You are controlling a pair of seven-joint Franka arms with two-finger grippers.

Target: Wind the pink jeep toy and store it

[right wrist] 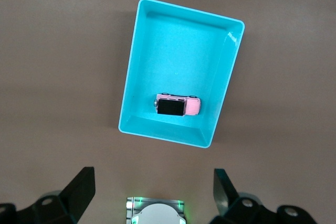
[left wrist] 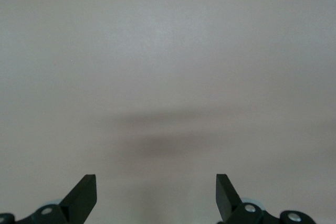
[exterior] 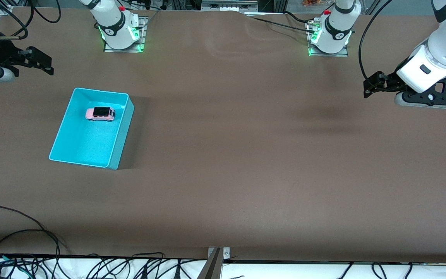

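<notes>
A: Firstly, where is the pink jeep toy (exterior: 100, 113)?

B: Inside the cyan bin (exterior: 65, 124), on its wheels, black roof up, resting in the half of the bin farther from the front camera and close to the wall on that side. In the right wrist view the pink jeep toy (right wrist: 178, 105) lies beneath the right gripper (right wrist: 153, 187), within the cyan bin (right wrist: 134, 72), well clear of the fingertips.

A: And the right gripper (exterior: 39, 63) itself?

B: It hangs in the air at the right arm's end of the table, above bare table (exterior: 246, 155), off the bin's corner. Its fingers (right wrist: 81, 187) are spread wide and carry nothing.

A: What about the left gripper (exterior: 374, 86)?

B: It waits in the air at the left arm's end, well apart from the bin. The left gripper (left wrist: 156, 195) shows both fingers (left wrist: 84, 192) spread apart, nothing between them; only brown table (left wrist: 168, 51) and a soft shadow lie below it.
</notes>
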